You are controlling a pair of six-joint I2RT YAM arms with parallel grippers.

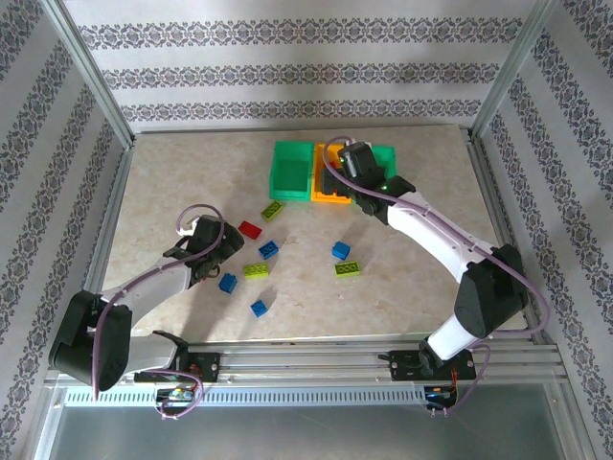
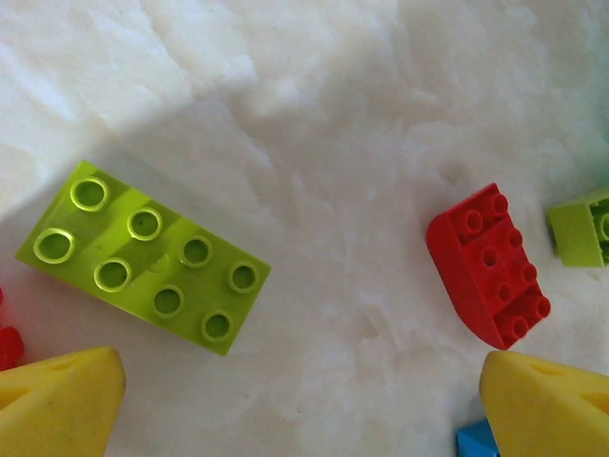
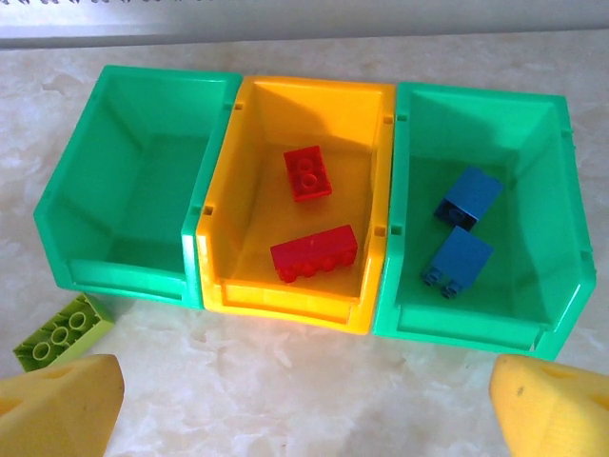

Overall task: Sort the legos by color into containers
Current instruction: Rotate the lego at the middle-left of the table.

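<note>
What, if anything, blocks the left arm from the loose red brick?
Probably nothing. The left gripper is open, and the red brick lies just off one fingertip with bare table around it; a lime brick at the picture's edge sits close but apart.

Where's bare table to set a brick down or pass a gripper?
Free: table far-left corner, between its left edge and the left green bin; the far-right corner beyond the right arm. The left green bin itself is empty. Crowded: the middle, legos scattered in front of the bins.
</note>
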